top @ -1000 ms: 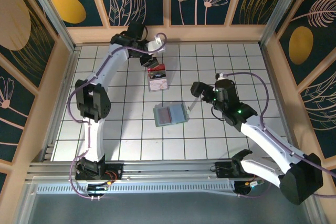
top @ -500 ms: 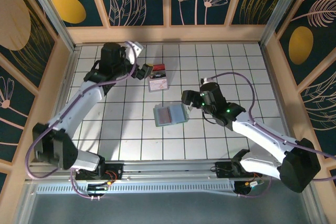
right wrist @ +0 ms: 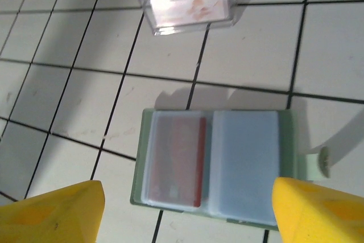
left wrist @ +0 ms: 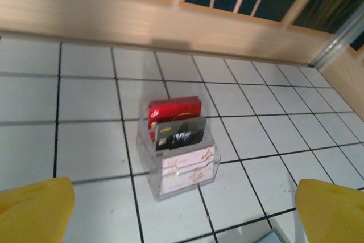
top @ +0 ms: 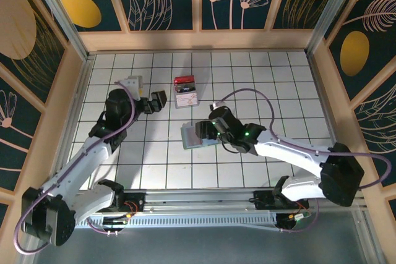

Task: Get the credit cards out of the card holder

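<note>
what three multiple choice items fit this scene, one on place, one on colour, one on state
1. Where does the card holder lie, against the clear card stand?
A on top of it
B on the robot's side of it
C on the far side of it
2. The card in the holder's pocket is
A yellow
B black
C red
3. The card holder is
A open flat
B folded shut
C standing on edge
B: the top view shows it lower in the picture than the stand.
C: the right wrist view shows red through the sleeve.
A: both leaves lie spread side by side.
</note>
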Controlling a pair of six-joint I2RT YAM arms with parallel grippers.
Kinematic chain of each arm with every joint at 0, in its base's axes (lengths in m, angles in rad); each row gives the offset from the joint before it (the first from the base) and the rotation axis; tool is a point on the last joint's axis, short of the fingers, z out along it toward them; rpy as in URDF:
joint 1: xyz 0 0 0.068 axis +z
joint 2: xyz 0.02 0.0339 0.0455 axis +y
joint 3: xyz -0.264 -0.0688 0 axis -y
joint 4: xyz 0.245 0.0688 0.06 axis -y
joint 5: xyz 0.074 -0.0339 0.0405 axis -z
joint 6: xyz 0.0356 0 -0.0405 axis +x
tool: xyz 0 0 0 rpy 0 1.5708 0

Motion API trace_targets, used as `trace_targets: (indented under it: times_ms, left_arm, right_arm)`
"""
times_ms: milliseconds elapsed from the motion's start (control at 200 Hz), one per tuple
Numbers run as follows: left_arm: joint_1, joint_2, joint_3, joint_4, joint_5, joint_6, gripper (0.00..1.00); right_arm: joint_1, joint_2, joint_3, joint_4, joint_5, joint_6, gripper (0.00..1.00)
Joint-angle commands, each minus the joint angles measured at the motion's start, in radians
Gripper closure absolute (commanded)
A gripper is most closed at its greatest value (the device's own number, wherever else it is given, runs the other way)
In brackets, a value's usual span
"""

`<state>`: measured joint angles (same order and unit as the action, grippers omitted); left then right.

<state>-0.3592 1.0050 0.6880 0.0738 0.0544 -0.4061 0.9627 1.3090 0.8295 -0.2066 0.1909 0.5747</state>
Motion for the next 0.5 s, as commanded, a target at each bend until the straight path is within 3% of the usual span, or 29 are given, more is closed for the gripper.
trace_targets:
  times_ms: [0,235,495]
  left_arm:
    - [-0.001,-0.089,-0.072,0.049,-0.105,-0.161,0.01]
    - [-0.001,-0.227,-0.213,0.073,-0.169,-0.32,0.01]
    - [-0.001,-0.284,-0.276,0.071,-0.191,-0.375,0.01]
  right_arm:
    - [0.034,0.054,0.046,-0.033,0.035,0.009,0.24]
    - [0.102,0.195,0.118,-0.076,0.063,0.004,0.25]
    - [0.11,0.292,0.148,-0.087,0.044,-0.007,0.27]
